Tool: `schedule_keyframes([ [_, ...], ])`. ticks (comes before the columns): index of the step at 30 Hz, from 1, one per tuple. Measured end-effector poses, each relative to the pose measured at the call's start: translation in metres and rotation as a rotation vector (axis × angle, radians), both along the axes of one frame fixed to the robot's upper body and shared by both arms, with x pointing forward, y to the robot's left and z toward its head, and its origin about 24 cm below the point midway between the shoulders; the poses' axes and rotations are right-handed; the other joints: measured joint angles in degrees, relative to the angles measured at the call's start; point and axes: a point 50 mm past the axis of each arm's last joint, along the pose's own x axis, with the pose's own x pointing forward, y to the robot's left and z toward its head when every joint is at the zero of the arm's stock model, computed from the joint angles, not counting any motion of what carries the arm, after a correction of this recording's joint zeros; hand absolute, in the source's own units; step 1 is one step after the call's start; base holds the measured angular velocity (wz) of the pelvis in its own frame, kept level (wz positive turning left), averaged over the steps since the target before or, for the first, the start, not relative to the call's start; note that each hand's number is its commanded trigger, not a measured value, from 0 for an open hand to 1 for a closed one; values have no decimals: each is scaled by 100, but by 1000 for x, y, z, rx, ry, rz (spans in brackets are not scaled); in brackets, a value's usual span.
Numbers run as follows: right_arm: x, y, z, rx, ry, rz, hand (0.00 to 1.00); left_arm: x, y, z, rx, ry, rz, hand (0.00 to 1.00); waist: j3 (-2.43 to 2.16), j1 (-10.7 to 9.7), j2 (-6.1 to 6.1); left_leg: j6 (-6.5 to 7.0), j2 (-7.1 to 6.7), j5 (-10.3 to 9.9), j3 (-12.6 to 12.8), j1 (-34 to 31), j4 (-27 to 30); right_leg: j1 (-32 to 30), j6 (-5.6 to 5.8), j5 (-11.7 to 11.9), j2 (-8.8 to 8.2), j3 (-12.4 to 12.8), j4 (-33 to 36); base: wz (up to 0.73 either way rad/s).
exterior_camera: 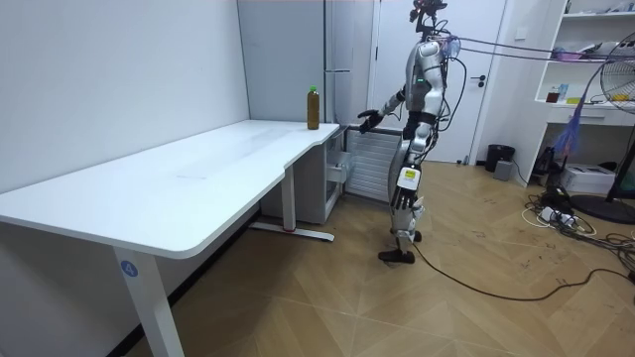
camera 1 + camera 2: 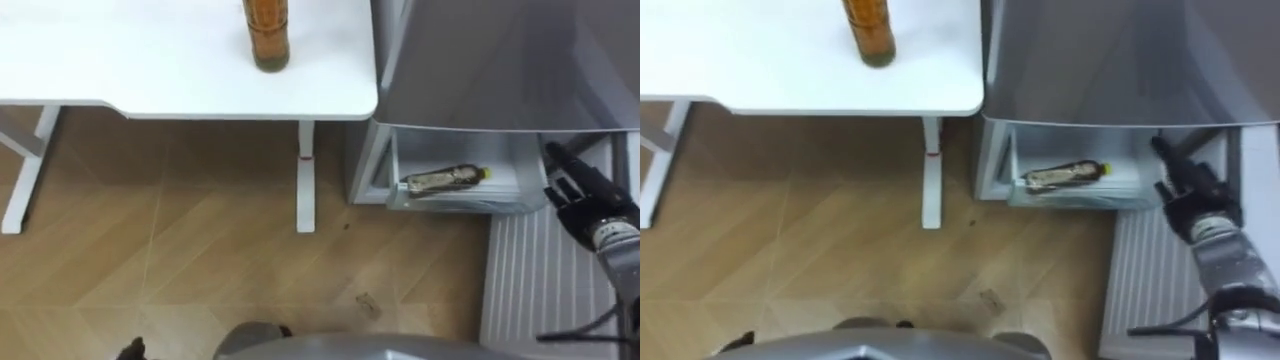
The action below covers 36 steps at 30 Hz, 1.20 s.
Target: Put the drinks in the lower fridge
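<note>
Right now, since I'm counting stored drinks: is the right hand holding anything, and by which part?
Nothing. The right hand is open and empty beside the lower fridge drawer, where one bottle already lies.

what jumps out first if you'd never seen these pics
An amber drink bottle stands upright on the white table, near the corner beside the fridge. The lower fridge drawer is open with a second bottle lying on its side inside, and the robot's right hand is open just to its right.

Lighting bright and even.
White table [image 2: 150,60] glares pale; soft shadow falls on floor [image 2: 200,140] beneath it.
</note>
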Motion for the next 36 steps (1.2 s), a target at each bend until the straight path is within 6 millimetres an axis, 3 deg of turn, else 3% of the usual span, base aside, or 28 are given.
schedule_keyframes([
  [7, -44, 13, -24, 21, 116, 21, 0, -2, 3, 1, 23, -20, 50, 0, 34, -13, -11, -38, 8, -101, -16, 188, -4, 220, 1, -65, 16, -22, -48, 1],
  [10, -62, 21, -34, 25, 163, 57, 0, 0, -3, -1, 18, -27, 58, 0, 23, -41, 28, -42, 13, -154, -20, 196, -2, 287, 13, -83, 27, -30, -95, 0],
  [12, -72, 34, -43, 23, 217, 109, 0, 5, -6, -2, 15, -44, 56, 0, 25, -98, 17, -50, 13, -159, -30, 201, 0, 291, 9, -98, 28, -70, -97, 7],
  [17, -106, 80, -72, 1, 491, 437, 0, 19, -18, -5, 18, -93, 61, 0, 21, -130, 81, -76, 17, -180, -84, 272, 9, 381, 1, -112, 42, -90, -77, 1],
  [20, -117, 97, -79, -11, 583, 565, 0, 26, -26, -8, 0, -121, 85, 0, 49, -134, 117, -81, 25, -205, -76, 351, -54, 447, 1, -111, 48, -71, -69, -3],
  [25, -125, 105, -83, -23, 650, 615, 0, 26, -32, -11, -30, -110, 134, 0, 63, -159, 172, -85, 30, -226, -67, 464, -81, 513, 1, -111, 54, -25, -64, -5],
  [31, -128, 105, -84, -35, 674, 604, 0, 21, -32, -12, -45, -93, 182, 0, 18, -141, 236, -73, 32, -272, -77, 506, -11, 542, 1, -110, 56, 14, -52, -2],
  [36, -123, 103, -83, -63, 677, 653, 0, 22, -33, -13, -64, -112, 258, 0, 35, -149, 241, -76, 42, -278, -83, 578, -9, 607, 3, -111, 59, 5, -34, 0],
])
